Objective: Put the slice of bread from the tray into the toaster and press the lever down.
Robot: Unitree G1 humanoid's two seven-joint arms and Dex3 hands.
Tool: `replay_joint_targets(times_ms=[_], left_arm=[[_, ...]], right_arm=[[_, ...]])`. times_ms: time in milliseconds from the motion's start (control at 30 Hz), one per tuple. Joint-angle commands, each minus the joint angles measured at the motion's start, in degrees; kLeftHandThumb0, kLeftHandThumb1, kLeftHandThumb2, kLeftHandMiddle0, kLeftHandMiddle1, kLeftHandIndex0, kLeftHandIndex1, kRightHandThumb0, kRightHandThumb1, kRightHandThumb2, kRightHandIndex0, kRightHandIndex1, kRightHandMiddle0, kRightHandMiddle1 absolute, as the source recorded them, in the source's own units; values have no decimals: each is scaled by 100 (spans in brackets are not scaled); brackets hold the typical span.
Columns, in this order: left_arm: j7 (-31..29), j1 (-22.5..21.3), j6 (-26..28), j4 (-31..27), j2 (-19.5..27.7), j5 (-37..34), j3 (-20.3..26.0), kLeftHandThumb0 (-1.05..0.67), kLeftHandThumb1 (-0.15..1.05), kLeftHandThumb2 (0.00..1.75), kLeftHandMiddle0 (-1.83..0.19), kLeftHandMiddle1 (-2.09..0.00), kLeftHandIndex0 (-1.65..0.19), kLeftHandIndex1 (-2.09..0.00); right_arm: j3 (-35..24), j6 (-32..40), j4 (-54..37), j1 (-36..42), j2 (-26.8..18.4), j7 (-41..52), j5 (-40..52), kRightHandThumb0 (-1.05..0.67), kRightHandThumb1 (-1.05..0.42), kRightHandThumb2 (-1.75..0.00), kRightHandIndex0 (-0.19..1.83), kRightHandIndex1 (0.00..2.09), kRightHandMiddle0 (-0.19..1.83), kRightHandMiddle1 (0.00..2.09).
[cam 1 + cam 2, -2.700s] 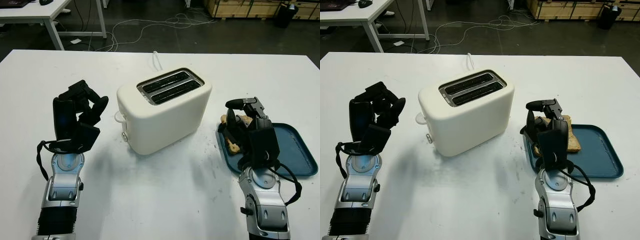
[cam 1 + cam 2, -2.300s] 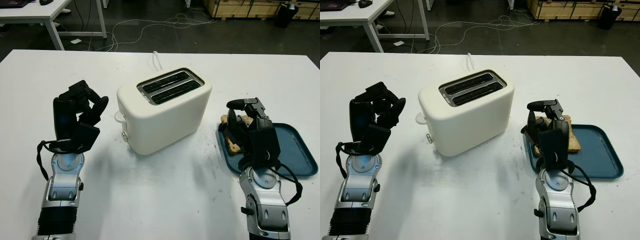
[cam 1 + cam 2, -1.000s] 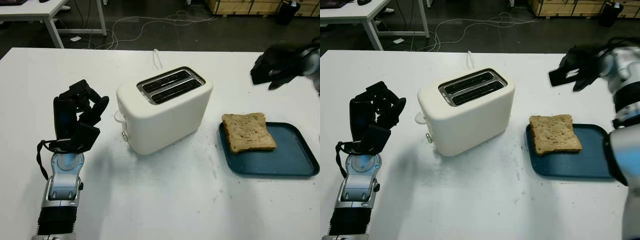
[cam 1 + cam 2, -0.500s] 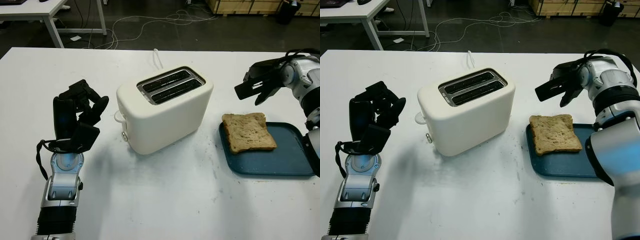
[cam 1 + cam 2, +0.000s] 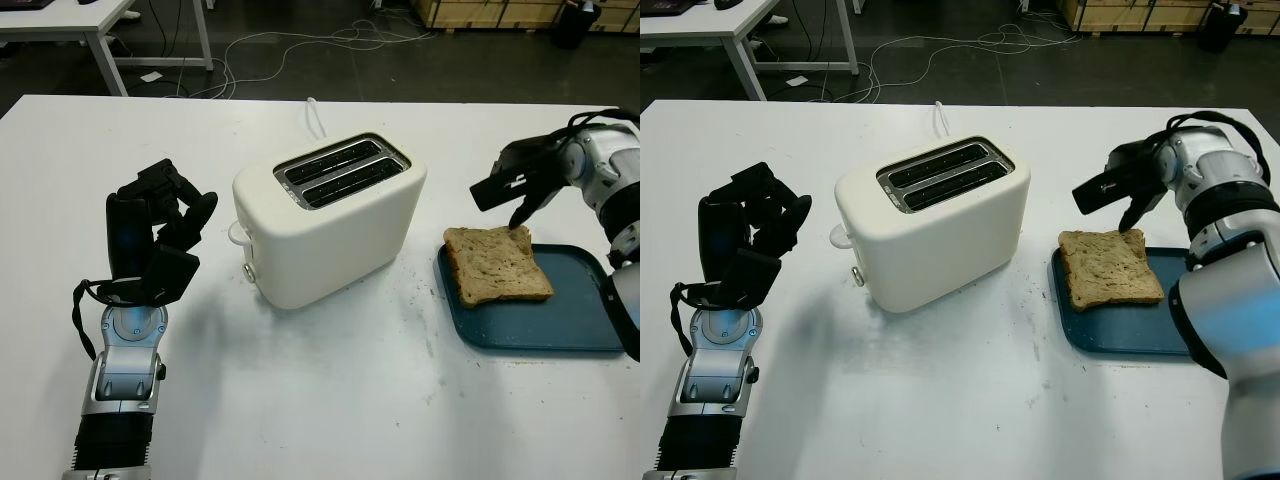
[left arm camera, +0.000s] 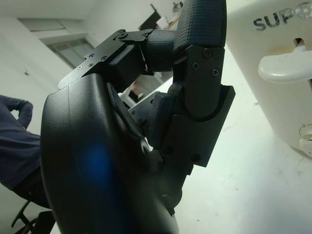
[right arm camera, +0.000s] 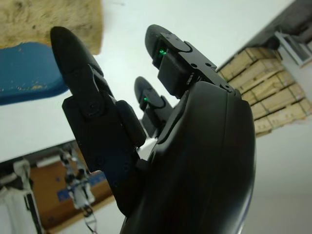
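Observation:
A toasted slice of bread (image 5: 497, 263) lies flat at the far-left end of the blue tray (image 5: 580, 325), to the right of the toaster. The cream two-slot toaster (image 5: 330, 215) stands mid-table with both slots empty. Its lever (image 5: 238, 233) sits raised on the end facing left. My right hand (image 5: 508, 195) is open and hovers just over the bread's far edge. One of its fingertips (image 5: 519, 217) points down near the slice's far corner. In the right wrist view the bread (image 7: 48, 19) and tray (image 7: 24, 73) lie beyond the fingers (image 7: 80, 97). My left hand (image 5: 155, 235) stays upright left of the toaster, fingers curled, holding nothing.
The toaster's white cord (image 5: 316, 118) runs off the table's far edge. Crumbs are scattered on the table between toaster and tray. In the left wrist view the lever (image 6: 287, 66) is close beside the hand. Beyond the table are floor cables and another desk (image 5: 100, 20).
My right hand left the tray, swung up to the far right, then came back down behind the bread's far edge. The bread stayed on the tray. My left hand has not moved.

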Motion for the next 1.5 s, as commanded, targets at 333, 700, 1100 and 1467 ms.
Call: replay_joint_targets(times_ms=[333,700,1100,1467], left_arm=[[8,-7,-108,-10,62,-31,25,-77,92,40,-130,-167,-105,-172],[27,19,-101,-31,28,-28,26,-77,92,40,-130,-168,-105,-175],[0,39,-123,-23,24,-47,10,-77,92,40,-130,-168,-104,-174],[-27,42,-191,7,51,-78,20,-78,92,39,-130,-166,-105,-173]], right_arm=[[-85,108,-30,258,-6,246,113,-104,-67,0,39,138,91,6],[-47,46,-62,436,10,145,81,-102,-65,0,20,107,93,15],[-30,77,-84,539,-1,32,45,-97,-67,0,26,146,60,46],[274,-502,-271,685,-73,-822,-276,-80,-82,-1,42,154,76,62]])
